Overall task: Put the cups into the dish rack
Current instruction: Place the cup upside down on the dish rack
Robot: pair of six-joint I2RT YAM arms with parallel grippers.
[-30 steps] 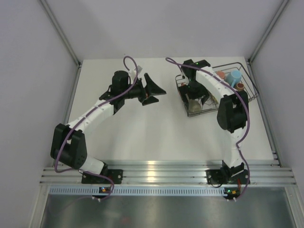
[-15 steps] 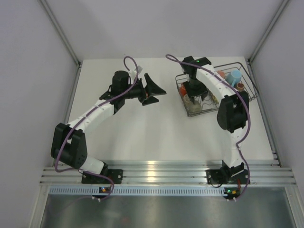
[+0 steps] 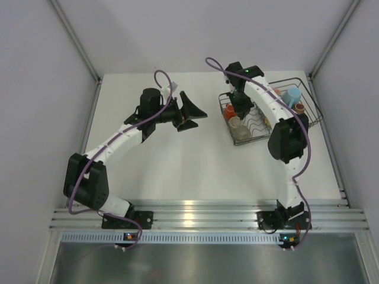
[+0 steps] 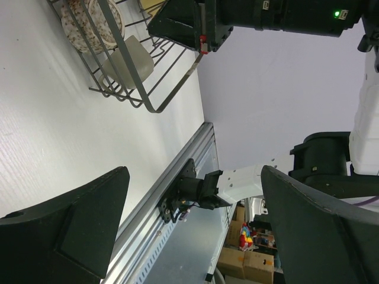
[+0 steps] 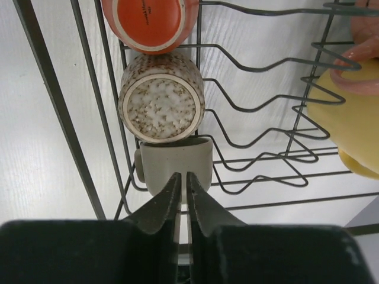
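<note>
The black wire dish rack (image 3: 259, 126) stands at the back right of the table. Along its left side lie an orange cup (image 5: 148, 21), a speckled grey cup (image 5: 161, 100) and a plain grey cup (image 5: 177, 161), in a row. A yellow cup (image 5: 349, 118) and a pink cup (image 5: 364, 59) sit further right, and a light blue cup (image 3: 291, 96) and a brown cup (image 3: 300, 108) are at the rack's far end. My right gripper (image 5: 183, 176) hovers over the plain grey cup, shut on nothing. My left gripper (image 4: 194, 171) is open and empty, left of the rack.
The rack's near corner (image 4: 148, 106) shows in the left wrist view, with the right arm's wrist (image 4: 195, 23) above it. An aluminium rail (image 3: 195, 216) runs along the near edge. Grey walls close in the table's back and sides.
The right gripper's jaws have closed and it has drawn back up from the rack's left side, leaving the plain grey cup lying there. The left arm has not moved.
</note>
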